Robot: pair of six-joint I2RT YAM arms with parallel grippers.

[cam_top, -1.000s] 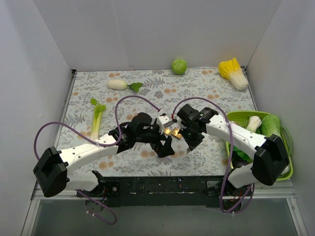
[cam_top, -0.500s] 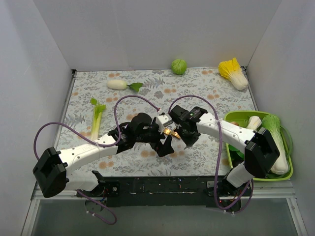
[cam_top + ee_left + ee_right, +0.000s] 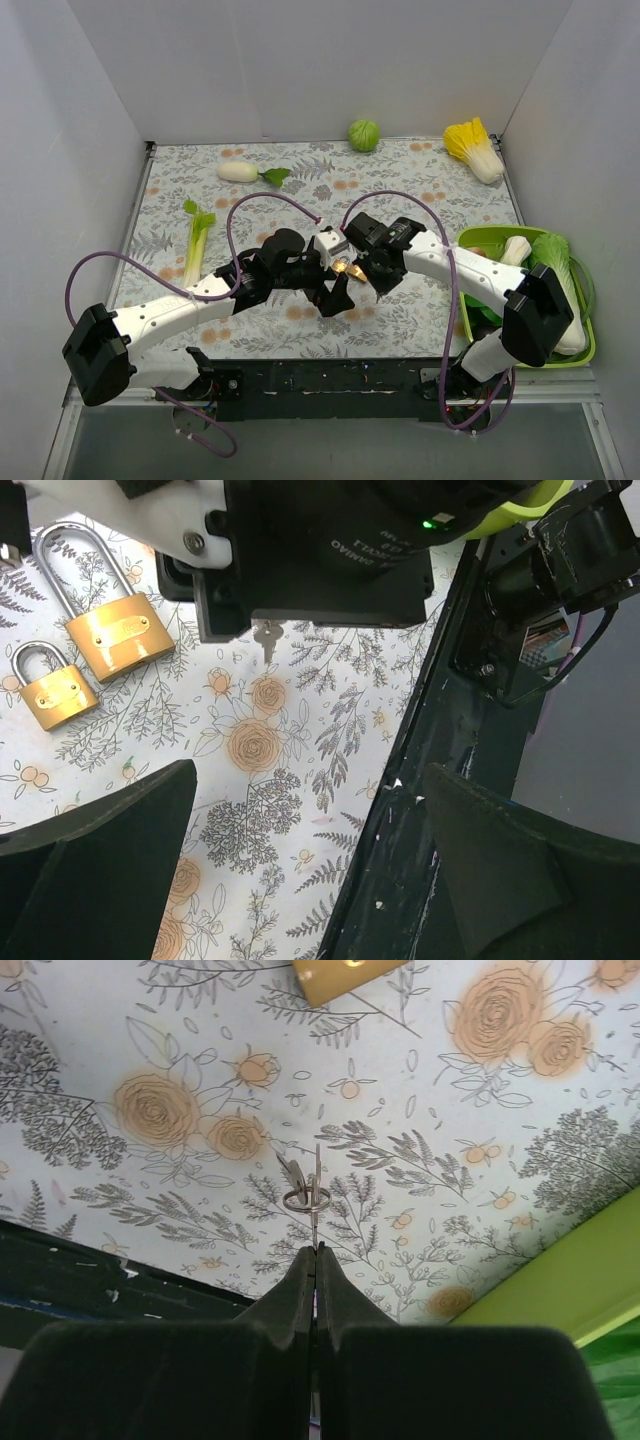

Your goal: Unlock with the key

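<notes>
The key (image 3: pixel 316 1188), on a small ring, is pinched between the clenched fingers of the right gripper (image 3: pixel 315 1253) at the centre of the right wrist view, its blade pointing away from the fingertips over the flowered tablecloth (image 3: pixel 480 1110); in the left wrist view its tip shows below the black right gripper near the top centre; the larger padlock (image 3: pixel 112 630) and the smaller padlock (image 3: pixel 55 692) lie just beside each other at the upper left, apart from the key; the left gripper (image 3: pixel 305 825) is spread wide, grasping nothing.
</notes>
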